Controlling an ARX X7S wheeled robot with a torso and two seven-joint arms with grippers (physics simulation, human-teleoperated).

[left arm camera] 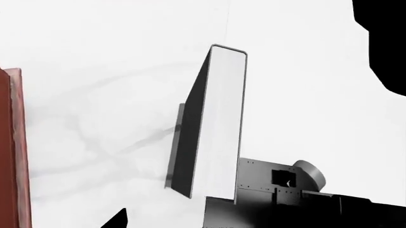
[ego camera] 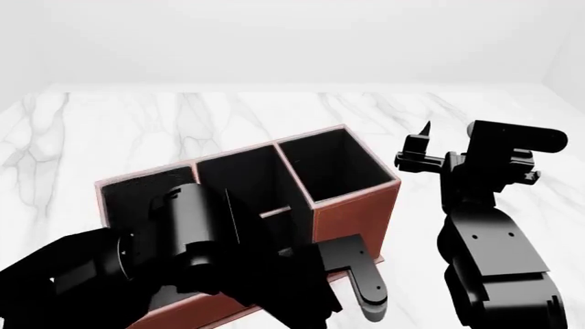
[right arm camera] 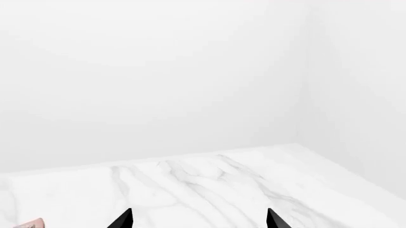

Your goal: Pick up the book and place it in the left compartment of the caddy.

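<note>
Left wrist: left gripper (left arm camera: 209, 209) is open, not yet holding the book (left arm camera: 219, 123), at 12 o'clock above white marble; stiff, smooth, likely slippery.

Head: left arm hides the caddy (ego camera: 352, 212) front; left compartment (ego camera: 137, 195) barely visible.

Right wrist: right gripper (right arm camera: 198, 219) spread, empty, 2 tips showing.

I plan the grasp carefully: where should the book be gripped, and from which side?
Probably across its two black covers, coming from the white page-edge side. The book stands on end, narrow edge toward the left wrist camera, so the covers offer broad parallel faces.
</note>
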